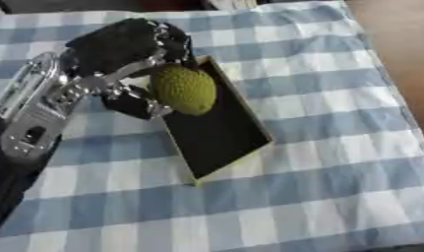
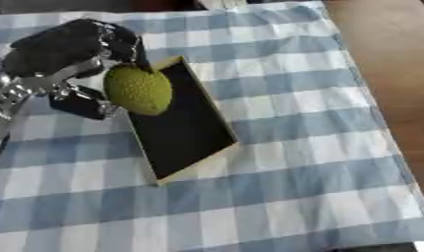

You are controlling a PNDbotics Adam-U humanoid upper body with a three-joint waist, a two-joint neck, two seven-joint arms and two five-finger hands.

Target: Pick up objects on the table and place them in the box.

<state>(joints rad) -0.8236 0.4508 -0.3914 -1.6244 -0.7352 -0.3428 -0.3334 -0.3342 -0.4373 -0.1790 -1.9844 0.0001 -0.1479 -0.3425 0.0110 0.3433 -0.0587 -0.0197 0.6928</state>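
Blue and white checked cloth [image 1: 335, 162] covers the table, with a strip of bare brown tabletop [image 1: 400, 44] showing along the right edge. On the cloth lies 1 shallow box [image 1: 217, 142], long and narrow, black inside with a pale tan rim, set at a slant so that its far end points toward the upper left. Over that far end, the left hand [image 1: 120, 49] comes in from the left on a silver and black arm [image 1: 34, 113]. Its fingers [image 2: 120, 39] curl over the top of a bumpy yellow-green fruit [image 1: 184, 88], and the thumb [image 1: 133, 104] presses in from the lower side, so the hand is gripping it. The fruit does not touch the box floor. The right hand shows in neither view.
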